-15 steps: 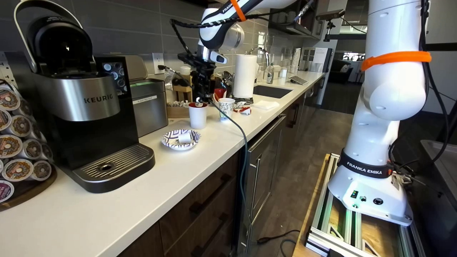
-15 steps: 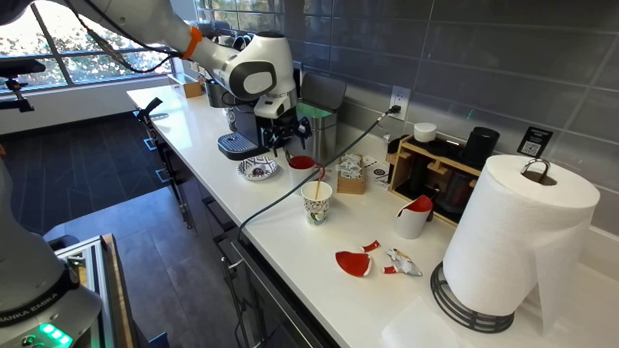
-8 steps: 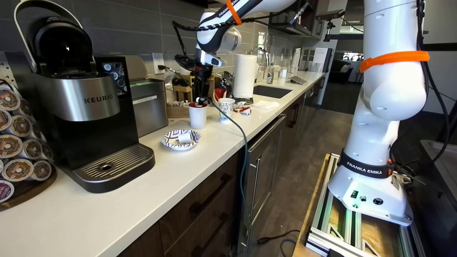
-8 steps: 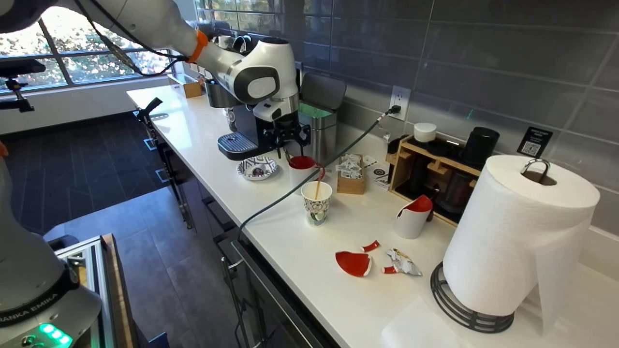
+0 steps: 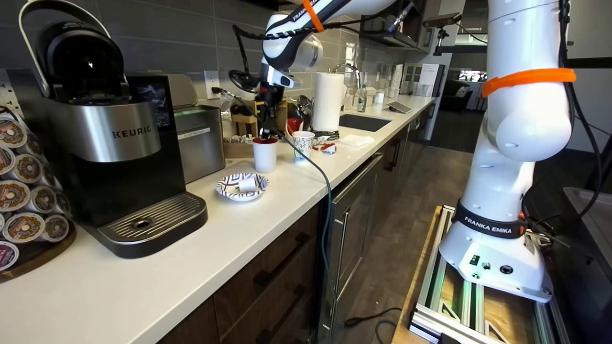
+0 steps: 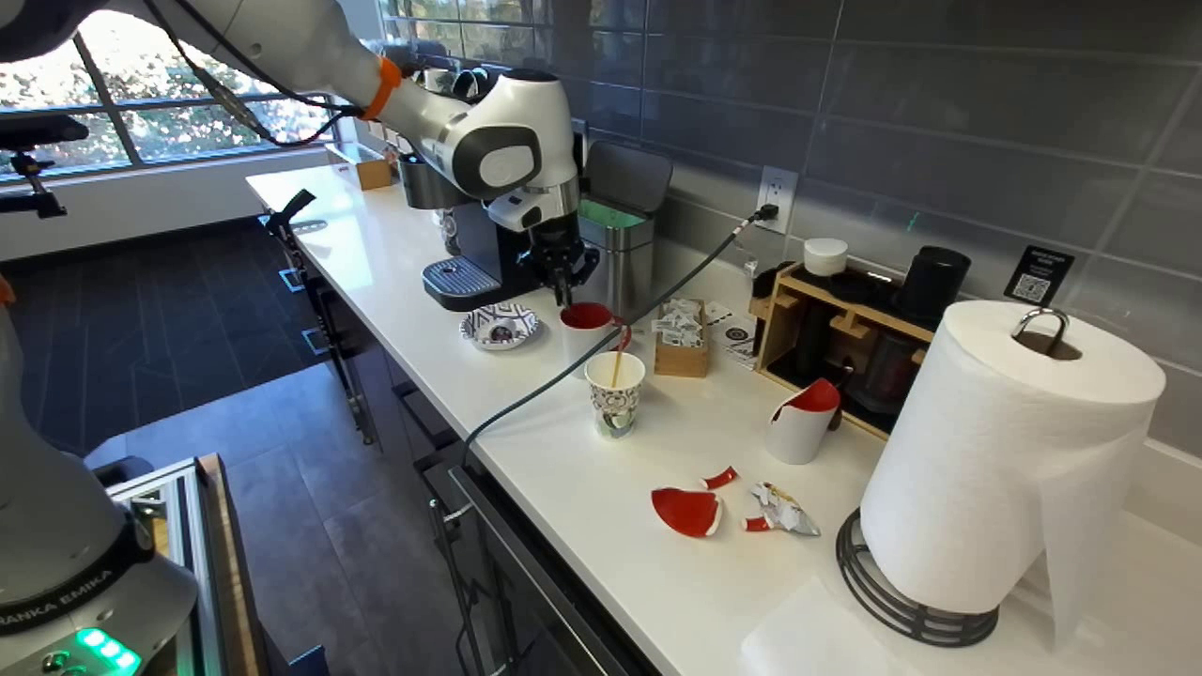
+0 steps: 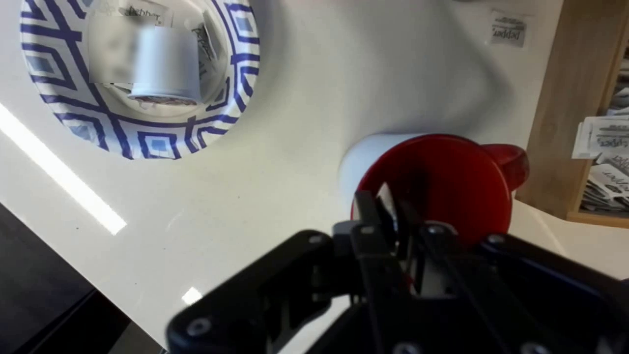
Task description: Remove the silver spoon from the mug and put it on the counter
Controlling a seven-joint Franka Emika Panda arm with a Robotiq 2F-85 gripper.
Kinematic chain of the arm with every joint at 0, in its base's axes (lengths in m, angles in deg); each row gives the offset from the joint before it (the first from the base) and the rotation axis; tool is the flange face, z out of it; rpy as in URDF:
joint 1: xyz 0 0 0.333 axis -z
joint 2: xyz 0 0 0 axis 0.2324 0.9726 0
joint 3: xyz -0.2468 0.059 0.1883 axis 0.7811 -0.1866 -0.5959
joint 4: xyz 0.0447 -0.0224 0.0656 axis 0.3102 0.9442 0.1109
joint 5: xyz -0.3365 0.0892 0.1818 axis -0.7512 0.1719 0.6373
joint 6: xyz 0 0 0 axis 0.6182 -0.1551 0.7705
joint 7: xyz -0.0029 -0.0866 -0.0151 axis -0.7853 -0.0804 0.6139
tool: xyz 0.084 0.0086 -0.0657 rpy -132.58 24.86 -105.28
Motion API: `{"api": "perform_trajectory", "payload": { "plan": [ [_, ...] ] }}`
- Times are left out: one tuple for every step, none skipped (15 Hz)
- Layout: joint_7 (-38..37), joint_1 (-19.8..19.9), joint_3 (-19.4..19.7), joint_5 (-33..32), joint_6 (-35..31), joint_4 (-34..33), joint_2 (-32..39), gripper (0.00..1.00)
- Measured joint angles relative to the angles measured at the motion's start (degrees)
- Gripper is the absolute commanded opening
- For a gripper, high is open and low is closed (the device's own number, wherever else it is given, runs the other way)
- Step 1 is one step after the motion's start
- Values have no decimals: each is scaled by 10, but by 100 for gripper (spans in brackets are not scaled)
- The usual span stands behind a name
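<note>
Robot's fingers (image 7: 366, 211) are narrow, pinching the spoon (image 7: 387, 200) at the mouth of the mug (image 5: 265, 158); spoon's lower end is inside the mug. Only wrist view gives it, as a thin bright sliver; in both exterior views it's too small/hidden to make out. Mug upright on counter (image 5: 95, 296), white outside, red inside, handle twd wooden box (image 6: 681, 361). Box holds pkts (image 6: 678, 322), legible as pepper in wrist view only; that view also picks up a loose pkt (image 7: 507, 29) on the counter by the box. Patterned bowl (image 7: 158, 142) near mug has a white pod (image 7: 169, 64) on its side + more pepper pkts (image 7: 204, 42) around it (part of that patch is blurred); both exterior views give the bowl, but pkts can't be told there. Paper cup (image 6: 612, 404) just beside mug, opp. side from bowl, w/ a stir stick (image 6: 617, 369) leaning in it. Broken mug (image 6: 793, 437), apart from the whole one: jagged rim, red inside, shards (image 6: 684, 514) + crumpled wrapper (image 6: 787, 512) near it on counter. Steel bin (image 6: 634, 268): lid up, green inside. Coffee pods (image 5: 27, 169) stacked beside coffee maker (image 5: 114, 131), plus sink (image 5: 366, 123), show in an exterior view, outside wrist frame. Paper towel roll (image 6: 986, 451) on dark stand (image 6: 939, 631) is in both exterior views.
</note>
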Motion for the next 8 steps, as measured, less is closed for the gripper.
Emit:
{"api": "perform_trajectory", "payload": {
  "plan": [
    [0, 0, 0, -2, 0, -1, -2, 0],
    [1, -1, 0, -3, 2, -1, -5, 2],
    [4, -1, 0, -5, 2, -2, -9, 2],
    [7, -1, 0, -8, 3, -2, -14, 1],
    [12, 0, 0, -11, 6, -2, -20, 2],
    [19, 1, 0, -14, 12, -3, -29, 2],
    [29, 2, 1, -14, 17, -3, -37, 2],
    [40, 4, 1, -14, 23, -2, -47, 2]
  ]
}}
